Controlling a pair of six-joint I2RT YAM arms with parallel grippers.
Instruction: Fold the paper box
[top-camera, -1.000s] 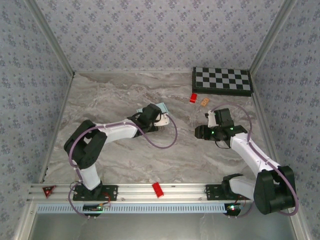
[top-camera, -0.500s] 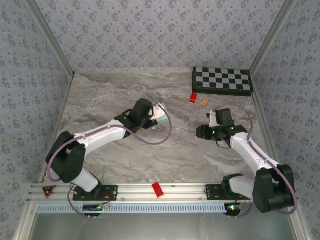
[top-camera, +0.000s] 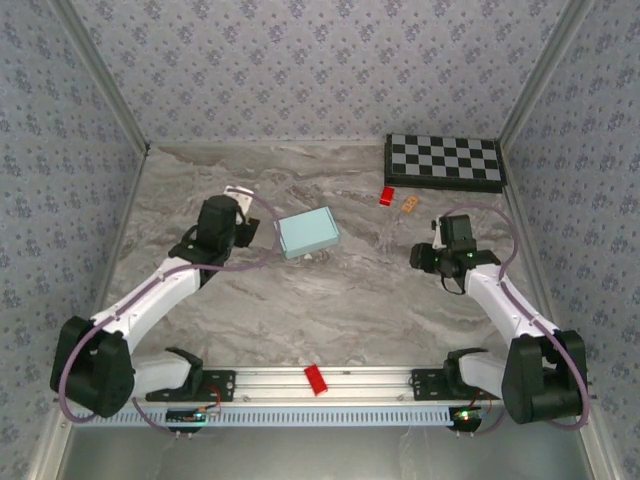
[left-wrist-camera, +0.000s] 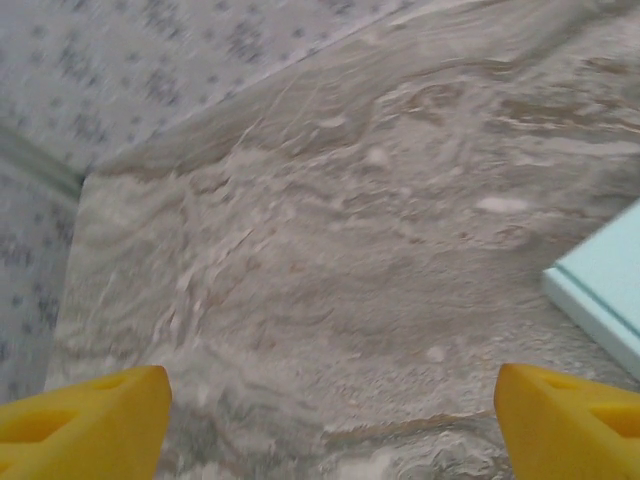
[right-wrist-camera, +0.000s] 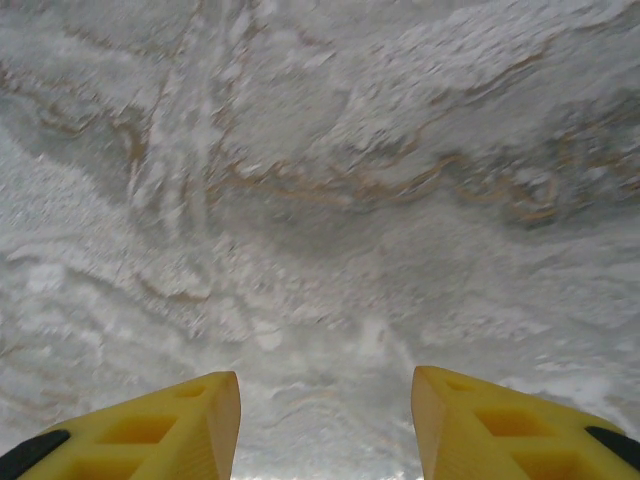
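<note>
While the marble table (top-camera: 330, 300) spreads pale and veined across the floor of the papered booth, two arms reach over it: the left arm (top-camera: 150, 295) angles up towards the far left, and the right arm (top-camera: 500, 300) bends in from the near right corner. One checkerboard (top-camera: 445, 162), black and white, lies flat against the back wall on the right. One paper box (top-camera: 308, 233), pale blue and closed into a neat rectangular block, sits on the table left of centre, slightly skewed, touched by nothing. The left gripper (top-camera: 232, 200) is just to the left of it, apart from the card. From the left wrist its yellow fingers (left-wrist-camera: 85, 420) stand spread wide over bare marble, with a corner of the box (left-wrist-camera: 600, 310) at the right edge. The right gripper (top-camera: 438, 258) hangs well to the right of the box. From the right wrist its yellow fingers (right-wrist-camera: 150, 430) are parted about halfway, nothing between them but stone. Two red blocks now: one (top-camera: 387, 196) near the checkerboard, one (top-camera: 316, 379) on the rail (top-camera: 380, 380) at the near edge. One tan piece (top-camera: 409, 203) lies beside the far red block, and any print on it is too small to read.
</note>
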